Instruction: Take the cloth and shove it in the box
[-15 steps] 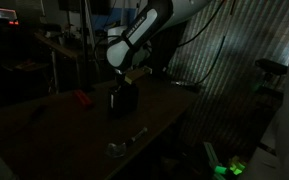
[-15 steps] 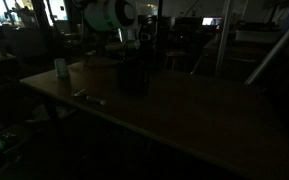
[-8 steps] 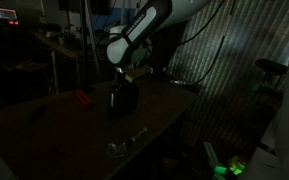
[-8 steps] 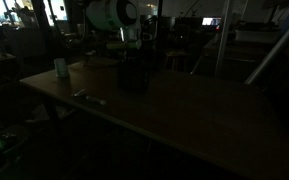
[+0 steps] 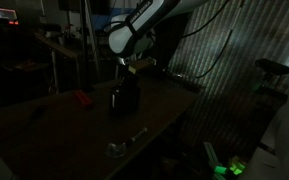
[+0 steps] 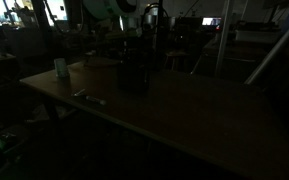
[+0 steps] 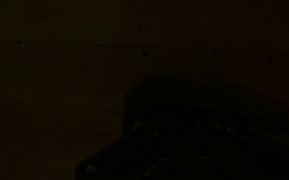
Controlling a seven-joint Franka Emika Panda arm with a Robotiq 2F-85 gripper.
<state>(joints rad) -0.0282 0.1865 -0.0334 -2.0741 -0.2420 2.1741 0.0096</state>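
Over the dark box (image 5: pixel 124 98) on the table (image 5: pixel 160 106), the gripper (image 5: pixel 127 68) hangs close above its top. It is too dark to tell if its jaws are open or hold anything. I cannot see the cloth; a small red thing (image 5: pixel 81 98) lies near the box.

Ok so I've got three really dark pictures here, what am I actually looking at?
A white robot arm bends over a long dark table. Two pictures come from cameras standing outside it, at different spots; the third, from a camera on its wrist, is nearly black. Its end effector hangs just above a dark upright box; too dim to tell whether it holds anything. Also on the table: a small red item, a pale little cup and a silvery object.
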